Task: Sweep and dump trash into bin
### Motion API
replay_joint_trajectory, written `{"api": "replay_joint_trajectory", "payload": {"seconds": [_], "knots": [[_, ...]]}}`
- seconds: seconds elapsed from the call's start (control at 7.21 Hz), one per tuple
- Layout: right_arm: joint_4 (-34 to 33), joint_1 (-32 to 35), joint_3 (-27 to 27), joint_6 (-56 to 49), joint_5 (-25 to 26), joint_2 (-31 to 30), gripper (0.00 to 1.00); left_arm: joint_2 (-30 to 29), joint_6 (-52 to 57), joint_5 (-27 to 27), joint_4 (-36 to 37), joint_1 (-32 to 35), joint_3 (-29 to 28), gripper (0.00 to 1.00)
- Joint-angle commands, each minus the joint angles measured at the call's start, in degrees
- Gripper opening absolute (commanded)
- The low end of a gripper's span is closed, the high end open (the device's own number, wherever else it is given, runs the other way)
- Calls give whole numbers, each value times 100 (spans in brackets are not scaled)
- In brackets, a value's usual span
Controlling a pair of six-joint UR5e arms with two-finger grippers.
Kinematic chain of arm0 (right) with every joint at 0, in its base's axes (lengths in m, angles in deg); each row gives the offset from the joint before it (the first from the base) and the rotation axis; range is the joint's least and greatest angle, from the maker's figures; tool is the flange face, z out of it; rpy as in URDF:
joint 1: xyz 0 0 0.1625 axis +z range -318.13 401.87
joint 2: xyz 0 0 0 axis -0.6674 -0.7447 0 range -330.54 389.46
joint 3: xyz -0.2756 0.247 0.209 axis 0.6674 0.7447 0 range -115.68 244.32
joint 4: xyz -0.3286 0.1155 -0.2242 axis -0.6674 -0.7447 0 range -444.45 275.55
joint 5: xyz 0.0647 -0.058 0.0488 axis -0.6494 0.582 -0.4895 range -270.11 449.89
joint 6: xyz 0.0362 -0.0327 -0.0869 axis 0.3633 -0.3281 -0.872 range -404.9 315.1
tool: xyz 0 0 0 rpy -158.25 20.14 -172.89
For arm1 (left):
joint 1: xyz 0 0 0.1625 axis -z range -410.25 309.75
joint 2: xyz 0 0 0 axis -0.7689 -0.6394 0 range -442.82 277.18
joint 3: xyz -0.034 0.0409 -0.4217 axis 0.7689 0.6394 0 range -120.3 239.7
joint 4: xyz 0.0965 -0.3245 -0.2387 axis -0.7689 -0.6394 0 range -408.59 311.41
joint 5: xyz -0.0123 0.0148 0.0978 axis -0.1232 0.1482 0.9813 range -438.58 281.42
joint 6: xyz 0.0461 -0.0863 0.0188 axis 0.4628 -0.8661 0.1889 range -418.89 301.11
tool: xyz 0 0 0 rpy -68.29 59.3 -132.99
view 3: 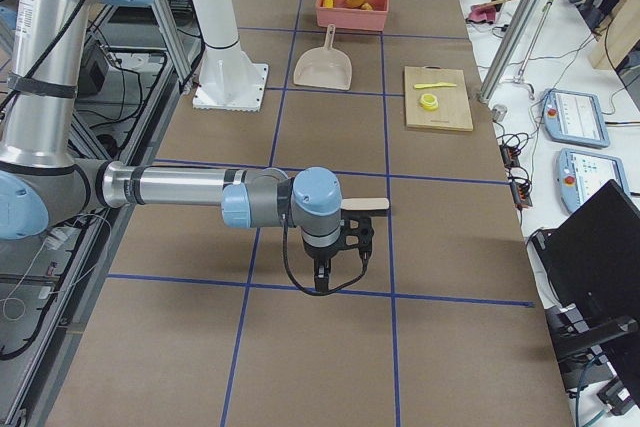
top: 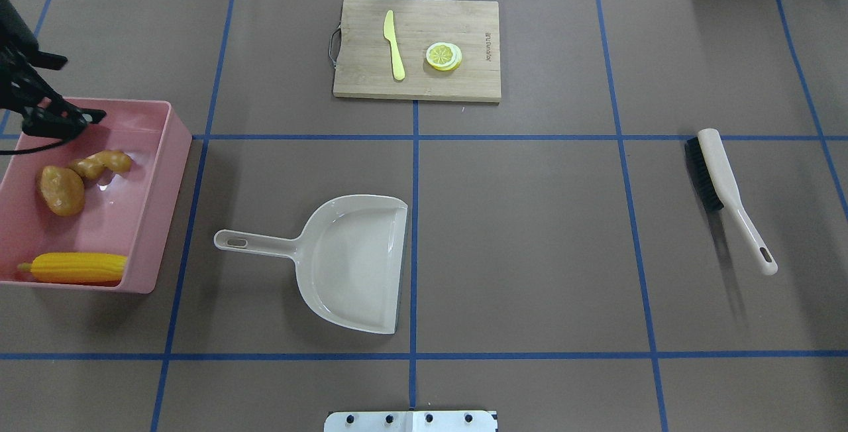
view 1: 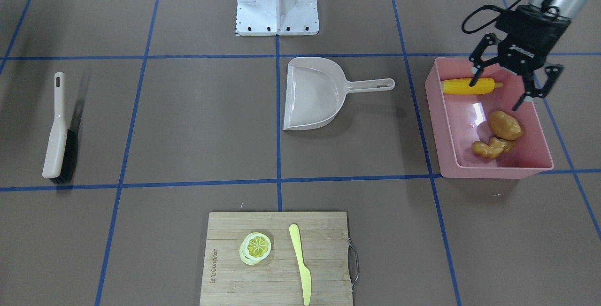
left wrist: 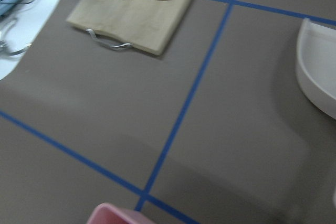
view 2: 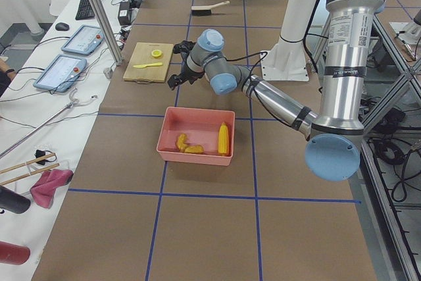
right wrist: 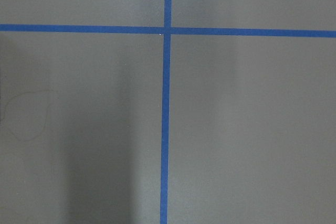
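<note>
1. Bright, even light from above throws soft shadows beside the brush [view 1: 58,127] and the dustpan [view 1: 312,92].
2. White glare sits on the glossy floor of the pink bin [view 1: 436,127].
3. The left wrist view is blurred, smearing the cutting board [left wrist: 142,14].
4. A dim shadow band crosses the bench [right wrist: 252,129].

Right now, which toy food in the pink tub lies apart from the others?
The yellow corn cob; the potato and ginger root lie together at the other end.

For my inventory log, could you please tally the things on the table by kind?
Containers: 1 (pink bin)
Toy foods inside it: 3 (corn cob, potato, ginger root)
Sweeping tools: 2 (dustpan, brush)
Kitchen items: 3 (cutting board, knife, stack of lemon slices)
Total: 9
</note>
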Motion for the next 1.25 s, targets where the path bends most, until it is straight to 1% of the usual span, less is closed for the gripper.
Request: {"api": "replay_joint_trajectory", "payload": {"seconds": [0.0,0.14,0.28,0.42,0.56,0.69,0.83,0.97,1.11], "knots": [[0,9,-30,0,0,-3,100,37,-177,-555,1083,735,-48,99],[0,52,-30,-9,0,-12,100,72,-160,-572,1775,1033,-66,99],[0,105,-30,-9,0,-21,100,12,-160,-955,2704,1340,-5,99],[0,114,-30,-9,0,-29,100,63,-152,-1542,3322,1752,-240,99],[0,114,-30,-9,0,-30,100,90,-99,-1870,3729,2148,-564,99],[0,114,-30,-9,0,-30,100,160,-107,-2317,3741,2378,-1124,99],[0,114,-30,-9,0,-30,100,221,-142,-2295,3785,2502,-1225,99],[0,123,-30,-9,0,-30,100,501,-125,-2251,3733,2643,-1426,99],[0,123,-30,-9,0,-30,100,477,-125,-2225,3741,2653,-1620,99]]}}
